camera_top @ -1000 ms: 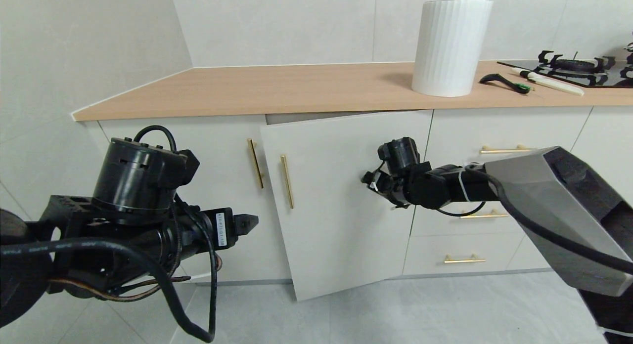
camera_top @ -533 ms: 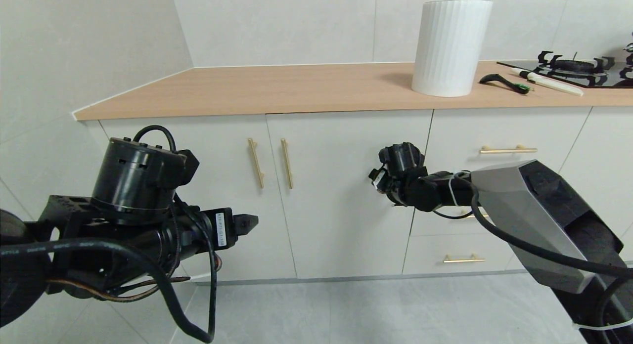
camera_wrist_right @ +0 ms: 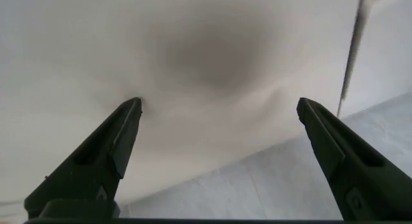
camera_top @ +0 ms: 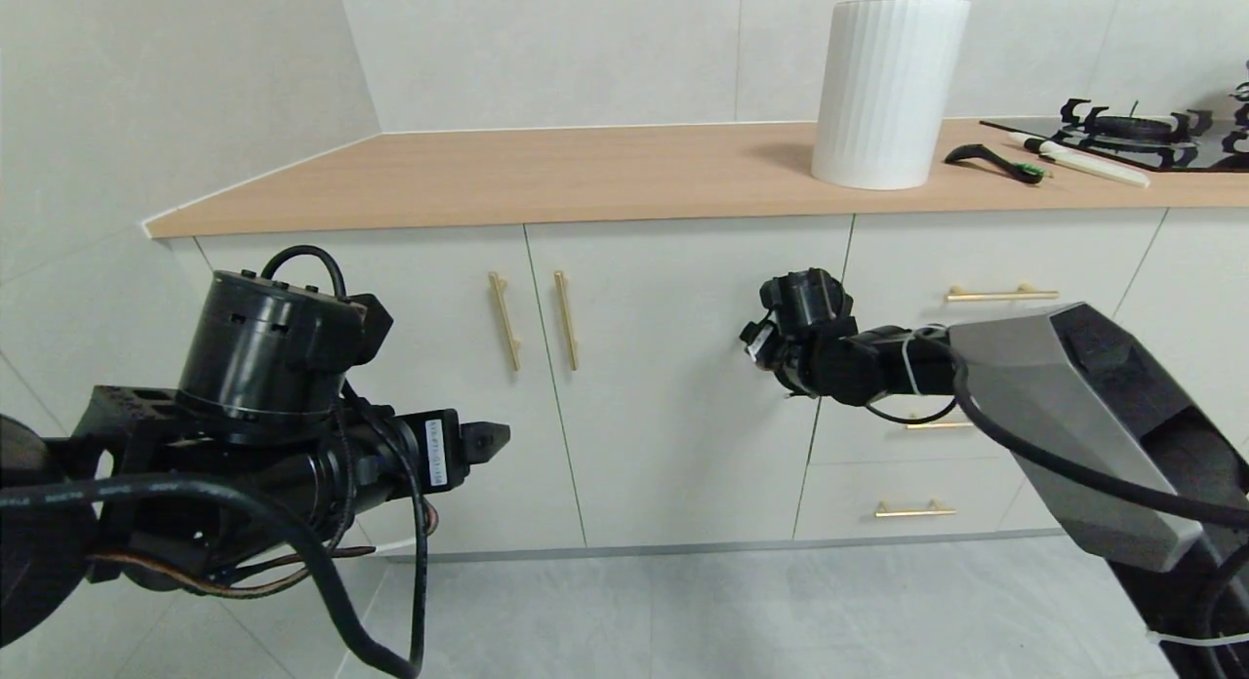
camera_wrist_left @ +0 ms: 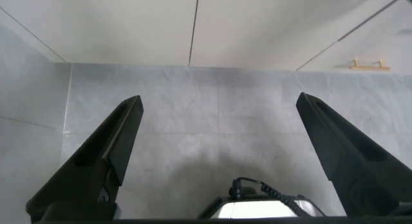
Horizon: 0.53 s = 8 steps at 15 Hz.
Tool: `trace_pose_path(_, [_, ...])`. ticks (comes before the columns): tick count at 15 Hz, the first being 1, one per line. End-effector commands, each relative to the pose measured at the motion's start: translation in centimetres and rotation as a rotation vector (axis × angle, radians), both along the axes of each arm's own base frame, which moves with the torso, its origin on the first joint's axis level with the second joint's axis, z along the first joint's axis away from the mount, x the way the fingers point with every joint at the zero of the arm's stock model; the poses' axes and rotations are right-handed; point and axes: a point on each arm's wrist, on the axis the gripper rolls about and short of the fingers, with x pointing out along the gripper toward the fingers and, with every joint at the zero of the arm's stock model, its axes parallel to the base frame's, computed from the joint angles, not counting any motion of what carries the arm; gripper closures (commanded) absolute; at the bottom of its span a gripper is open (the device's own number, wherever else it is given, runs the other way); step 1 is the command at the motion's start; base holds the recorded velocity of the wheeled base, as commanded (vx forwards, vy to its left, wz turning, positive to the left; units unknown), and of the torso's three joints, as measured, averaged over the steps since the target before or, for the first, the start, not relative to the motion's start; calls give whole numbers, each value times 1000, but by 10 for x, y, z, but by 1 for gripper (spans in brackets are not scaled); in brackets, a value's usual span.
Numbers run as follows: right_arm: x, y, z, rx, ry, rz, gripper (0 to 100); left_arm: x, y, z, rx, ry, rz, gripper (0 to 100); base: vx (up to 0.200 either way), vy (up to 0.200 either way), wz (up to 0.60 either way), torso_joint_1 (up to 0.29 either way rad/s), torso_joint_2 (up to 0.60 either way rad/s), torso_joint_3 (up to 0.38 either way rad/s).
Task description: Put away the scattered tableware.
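**Both claws spread, tableware on the counter**

The right gripper (camera_wrist_right: 219, 103) sits close against the shut cabinet door (camera_top: 683, 386), its fingers spread wide with nothing between them. The left gripper (camera_wrist_left: 219, 98) hangs low in front of the left cabinet, also spread and bare, facing the grey floor (camera_wrist_left: 212, 134). On the wooden counter (camera_top: 537, 177), a black-handled utensil (camera_top: 995, 162), perhaps a peeler, lies just beside a white-handled knife (camera_top: 1083, 162), between the white ribbed container (camera_top: 888, 94) and the stove (camera_top: 1132, 133).
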Motion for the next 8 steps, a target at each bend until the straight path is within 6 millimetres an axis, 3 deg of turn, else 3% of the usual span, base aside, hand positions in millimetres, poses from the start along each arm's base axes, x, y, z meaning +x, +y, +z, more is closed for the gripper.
trace_pose_path(1, [-42,-11,51,5,-9,19,0,-5,4,7,-12,-26,4,0,0,0,0,0,0,0])
trace_pose_path(2, [-63,-21,69,-1,-9,21,0,-12,8,12,-20,-46,5,0,0,0,0,0,0,0])
trace_pose_path(4, [-123,-53,115,-38,-38,36,0,-41,25,21,15,-112,19,0,0,0,0,0,0,0])
trace_pose_path(5, [-148,-65,126,-55,-46,42,0,-54,33,23,19,-137,33,0,0,0,0,0,0,0])
trace_pose_path(6, [-198,-90,137,-118,-55,62,0,-79,47,21,21,-171,47,0,0,0,0,0,0,0])
trace_pose_path(7, [-198,-90,137,-118,-55,62,0,-79,47,21,21,-171,47,0,0,0,0,0,0,0])
trace_pose_path(8, [-271,-126,145,-211,-104,74,0,-119,73,16,51,-255,85,0,0,0,0,0,0,0])
